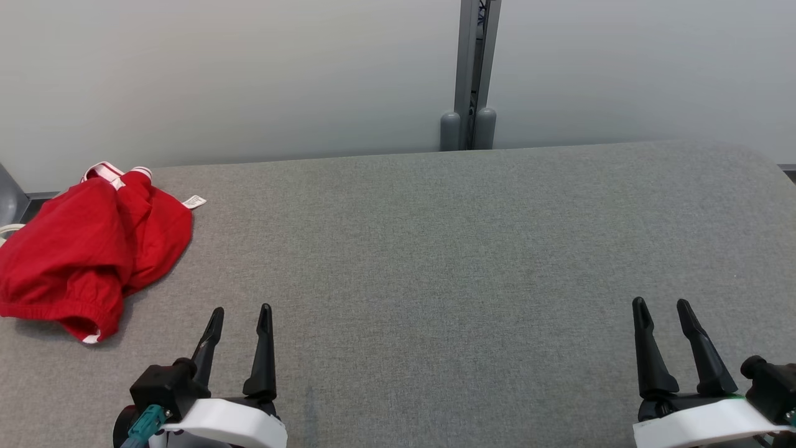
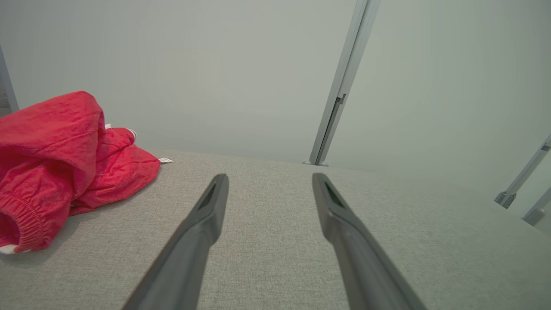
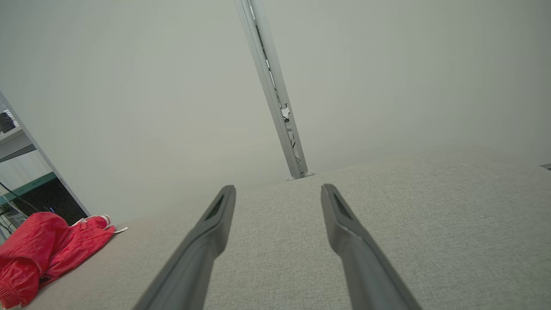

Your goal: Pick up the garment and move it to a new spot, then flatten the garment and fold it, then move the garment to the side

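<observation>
A crumpled red garment [image 1: 87, 252] with white trim and a small white tag lies bunched at the far left of the grey fabric table [image 1: 435, 249]. It also shows at the left of the left wrist view [image 2: 56, 163] and at the lower left of the right wrist view [image 3: 43, 254]. My left gripper [image 1: 239, 314] is open near the front edge, to the right of the garment and a little nearer, with nothing between its fingers. My right gripper [image 1: 660, 305] is open at the front right, far from the garment and also empty.
A pale wall runs behind the table, with a grey upright post [image 1: 472, 74] at its middle. The table's left edge lies right beside the garment. A shelf with dark equipment [image 3: 17, 172] stands beyond the left end.
</observation>
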